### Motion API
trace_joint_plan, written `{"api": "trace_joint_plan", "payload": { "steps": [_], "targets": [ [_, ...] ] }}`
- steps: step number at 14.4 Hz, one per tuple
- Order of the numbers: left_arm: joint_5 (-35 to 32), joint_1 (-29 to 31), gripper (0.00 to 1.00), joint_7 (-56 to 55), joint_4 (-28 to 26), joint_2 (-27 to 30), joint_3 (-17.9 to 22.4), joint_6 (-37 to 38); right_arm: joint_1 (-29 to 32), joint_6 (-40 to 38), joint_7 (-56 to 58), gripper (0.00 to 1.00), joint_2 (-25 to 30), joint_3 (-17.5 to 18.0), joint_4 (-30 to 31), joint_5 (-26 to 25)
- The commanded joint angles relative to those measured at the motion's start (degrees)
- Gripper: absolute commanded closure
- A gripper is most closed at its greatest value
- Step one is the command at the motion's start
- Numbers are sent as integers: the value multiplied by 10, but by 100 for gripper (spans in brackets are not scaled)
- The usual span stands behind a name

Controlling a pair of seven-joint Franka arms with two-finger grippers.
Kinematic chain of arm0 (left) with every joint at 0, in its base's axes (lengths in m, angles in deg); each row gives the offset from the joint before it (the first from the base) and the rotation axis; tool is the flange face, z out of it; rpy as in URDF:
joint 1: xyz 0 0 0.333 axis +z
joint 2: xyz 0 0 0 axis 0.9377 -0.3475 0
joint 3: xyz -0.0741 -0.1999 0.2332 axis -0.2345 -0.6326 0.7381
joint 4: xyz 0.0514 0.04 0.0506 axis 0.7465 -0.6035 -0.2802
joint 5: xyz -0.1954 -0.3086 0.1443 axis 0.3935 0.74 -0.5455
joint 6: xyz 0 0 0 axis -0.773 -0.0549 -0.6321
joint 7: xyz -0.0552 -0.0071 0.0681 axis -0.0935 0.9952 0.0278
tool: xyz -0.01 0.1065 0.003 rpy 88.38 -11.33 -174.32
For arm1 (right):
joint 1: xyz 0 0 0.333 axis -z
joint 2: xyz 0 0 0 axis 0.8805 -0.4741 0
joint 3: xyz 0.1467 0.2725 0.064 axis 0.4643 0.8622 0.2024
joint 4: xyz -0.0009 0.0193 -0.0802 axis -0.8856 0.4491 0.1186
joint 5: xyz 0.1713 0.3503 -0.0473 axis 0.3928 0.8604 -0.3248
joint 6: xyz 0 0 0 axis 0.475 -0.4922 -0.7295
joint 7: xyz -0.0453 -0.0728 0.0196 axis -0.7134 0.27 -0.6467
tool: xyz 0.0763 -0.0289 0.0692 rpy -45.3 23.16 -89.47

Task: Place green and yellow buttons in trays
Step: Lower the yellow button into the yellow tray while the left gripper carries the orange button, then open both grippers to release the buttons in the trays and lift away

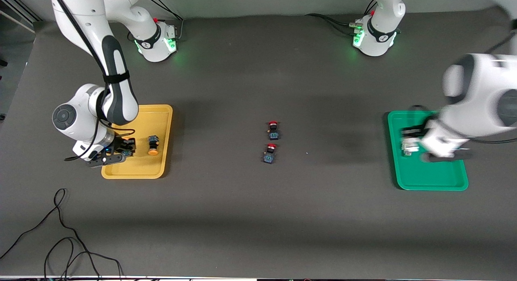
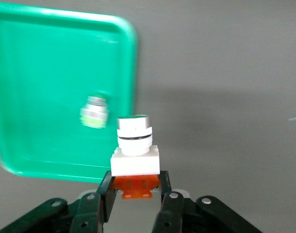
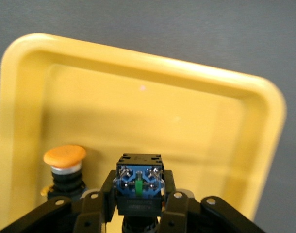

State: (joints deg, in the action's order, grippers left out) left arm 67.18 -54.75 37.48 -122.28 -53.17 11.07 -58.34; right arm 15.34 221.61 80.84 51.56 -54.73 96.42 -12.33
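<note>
Two grippers, each clamped on one button over its tray; no legible writing on any item.

Right gripper [image 3: 138, 206], over the yellow tray [image 1: 163, 111]: fingers closed on a black-blue button [image 3: 138, 187], terminal end up, cap hidden below. A second yellow-capped button [image 1: 153, 145] rests in that tray.
Left gripper [image 2: 137, 201], over the green tray [image 1: 408, 180]: fingers closed on the orange base of a white button [image 2: 135, 148], long axis pointing away from the fingers. Another white button [image 2: 94, 110] lies blurred in that tray.
Two red-capped buttons [image 1: 273, 129] sit mid-table.
</note>
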Motion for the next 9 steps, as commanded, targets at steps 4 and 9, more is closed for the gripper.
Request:
{"api": "trace_joint_plan", "payload": {
  "steps": [4, 9],
  "targets": [
    [-54, 138, 90, 192, -120, -45, -8, -205, -8, 22, 70, 100, -56, -2, -10, 90],
    [-105, 169, 83, 195, -165, -114, -7, -353, -11, 15, 69, 0, -47, -2, -11, 91]
  ]
}}
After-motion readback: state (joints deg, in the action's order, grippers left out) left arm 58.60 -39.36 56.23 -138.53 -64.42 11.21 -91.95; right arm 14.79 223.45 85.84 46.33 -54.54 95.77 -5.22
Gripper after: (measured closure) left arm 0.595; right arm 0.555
